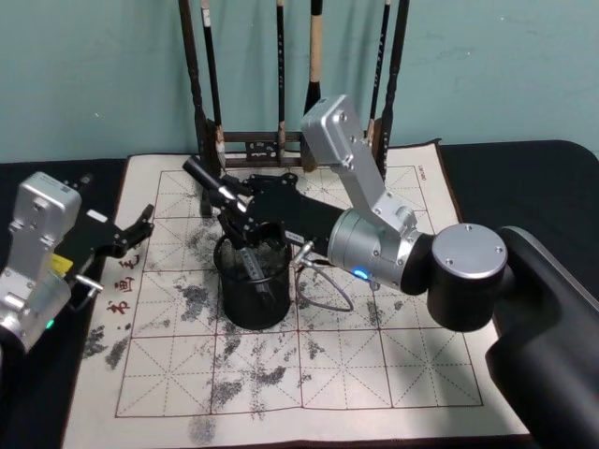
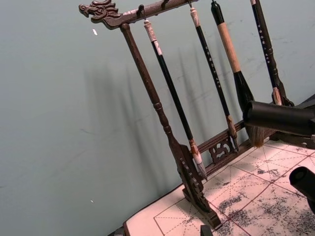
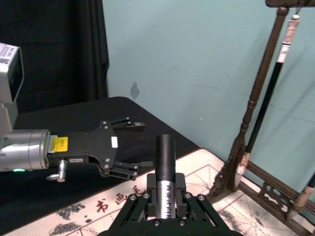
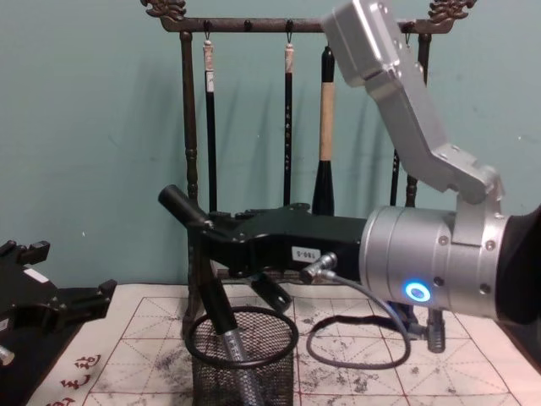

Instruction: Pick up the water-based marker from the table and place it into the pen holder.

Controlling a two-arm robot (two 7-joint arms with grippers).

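Teal wall behind, black table under a gridded, ink-blotted calligraphy mat, tall brush rack at the mat's far edge. Above the mat, right gripper clamped around the marker near mid-barrel, marker tilted, lower end still above the rim of the pen holder, cap end angled up toward the rack. Looks light, stiff, smooth-barrelled, so probably prone to slipping or pivoting; a hold near the middle seems sensible, as here. Wire-mesh holder upright near the mat's middle, another marker already inside. Left gripper parked at the mat's left edge, fingers spread, carrying nothing.
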